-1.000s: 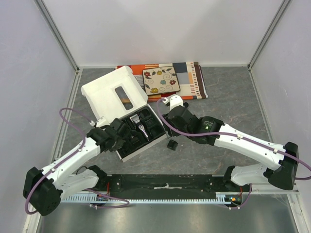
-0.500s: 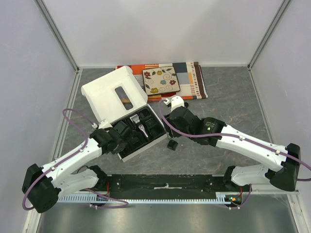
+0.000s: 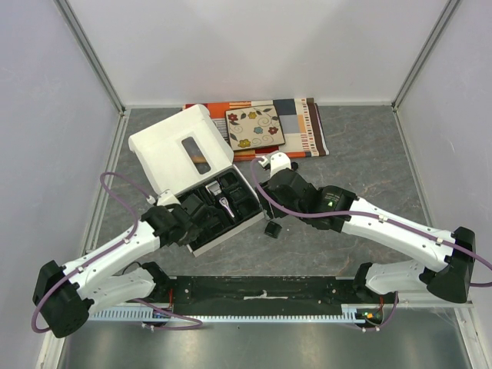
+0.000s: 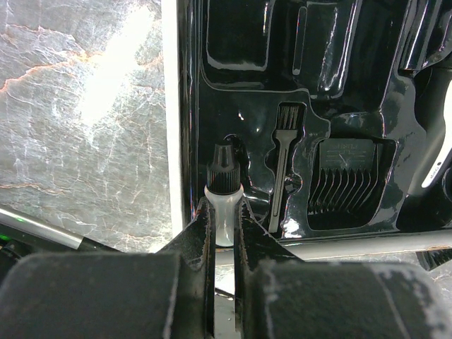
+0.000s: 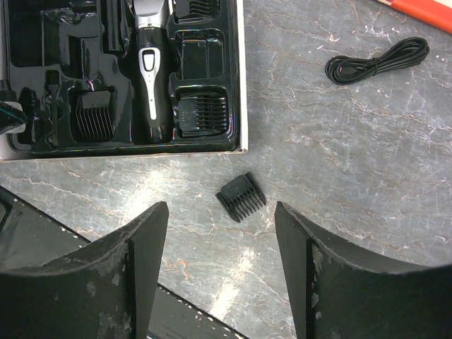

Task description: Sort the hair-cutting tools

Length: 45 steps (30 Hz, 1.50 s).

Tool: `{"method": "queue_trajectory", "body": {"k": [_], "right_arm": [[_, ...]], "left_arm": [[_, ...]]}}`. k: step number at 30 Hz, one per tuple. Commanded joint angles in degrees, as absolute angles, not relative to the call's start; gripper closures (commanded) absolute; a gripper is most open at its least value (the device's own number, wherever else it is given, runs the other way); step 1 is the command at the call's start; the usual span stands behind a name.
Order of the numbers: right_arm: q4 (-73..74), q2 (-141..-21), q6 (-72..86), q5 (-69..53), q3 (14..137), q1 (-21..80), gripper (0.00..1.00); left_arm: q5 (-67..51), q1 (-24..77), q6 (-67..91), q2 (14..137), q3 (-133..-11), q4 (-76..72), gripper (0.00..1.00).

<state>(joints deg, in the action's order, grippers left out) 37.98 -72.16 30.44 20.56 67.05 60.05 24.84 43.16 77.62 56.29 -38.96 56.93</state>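
Stretching under everything, the grey marbled bench is carrying the whole scene, and both white arms are reaching in from its near edge toward the middle. Next biggest, the white box lid is lying flung open toward the far left, and the black moulded tray is sitting right against it. Along the far edge a striped cloth is lying flat, with the flowered tile resting on top of it. Down in the tray, the hair clipper is lying lengthwise in its slot, a seated comb guard is tucked in just beside it, and a second seated guard is sitting on its other side. Out on the bare bench, well apart from the tray, the coiled cord is lying in a loose bundle. Closer in, a loose comb guard is resting on the bench just beside the tray's outer wall, and the right claw is hovering above it, spread wide and gripping nothing. Over at the tray's other end, a thin brush is lying in its narrow slot. Right beside that, the left claw is pinching the small cylinder by its pale body, black cap pointing into a round recess.
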Motion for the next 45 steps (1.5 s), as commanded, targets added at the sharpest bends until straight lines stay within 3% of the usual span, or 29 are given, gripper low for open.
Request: {"method": "queue_trajectory", "body": {"k": [1, 14, 45], "right_arm": [[37.27, -70.23, 30.85, 20.48, 67.24, 60.12, 0.3], [37.79, -70.05, 30.85, 20.48, 67.68, 60.21, 0.28], [37.88, -69.43, 31.02, 20.04, 67.24, 60.12, 0.24]], "left_arm": [[26.02, 43.77, 80.25, 55.63, -39.73, 57.39, 0.98], [25.58, 44.74, 80.33, 56.16, -40.25, 57.3, 0.97], [26.63, 44.91, 79.19, 53.09, -40.25, 58.1, 0.76]]}}
